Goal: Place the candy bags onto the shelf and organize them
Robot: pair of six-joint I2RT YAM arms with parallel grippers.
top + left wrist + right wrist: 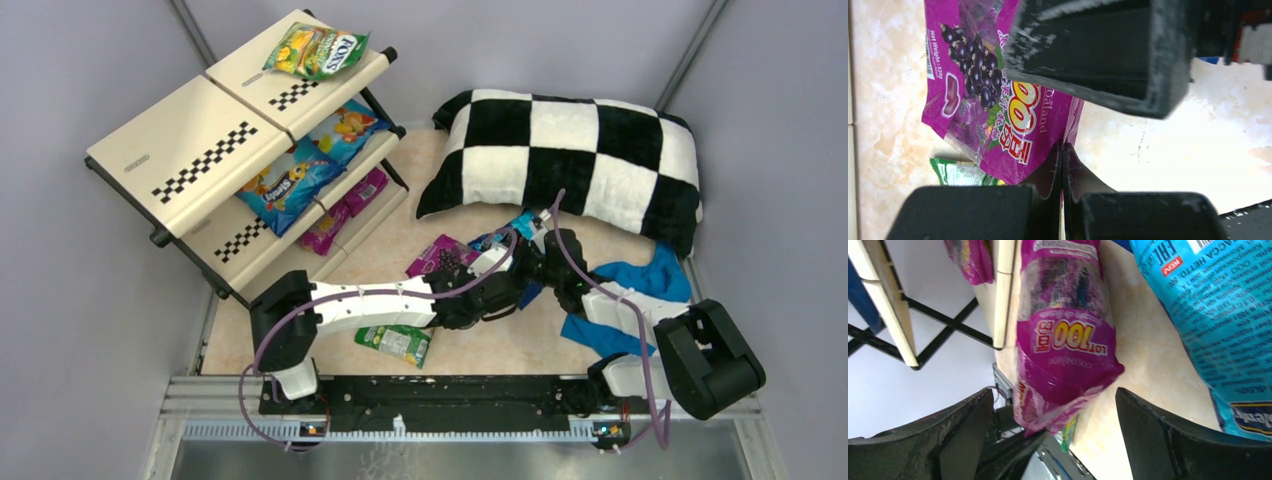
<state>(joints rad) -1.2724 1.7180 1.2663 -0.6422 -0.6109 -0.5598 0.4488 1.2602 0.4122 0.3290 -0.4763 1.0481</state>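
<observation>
A magenta candy bag [998,90] with dark grapes is held up above the beige table, and my left gripper [1062,150] is shut on its edge. In the top view this bag [440,255] is above mid-table, with the left gripper [478,272] at its right side. My right gripper [1053,392] stands open around the same bag's end [1068,340], its fingers apart from it. A blue candy bag [1208,315] lies just beside it. A green-white bag [395,342] rests near the front. The shelf [180,150] holds the FOX'S bag [315,50] on top, two blue bags [290,185] below and two magenta bags [325,228] lowest.
A black-and-white checkered pillow [570,160] lies at the back right. A blue cloth [640,290] is under the right arm. Both arms cross the middle of the table, their grippers close together. Grey walls enclose the space.
</observation>
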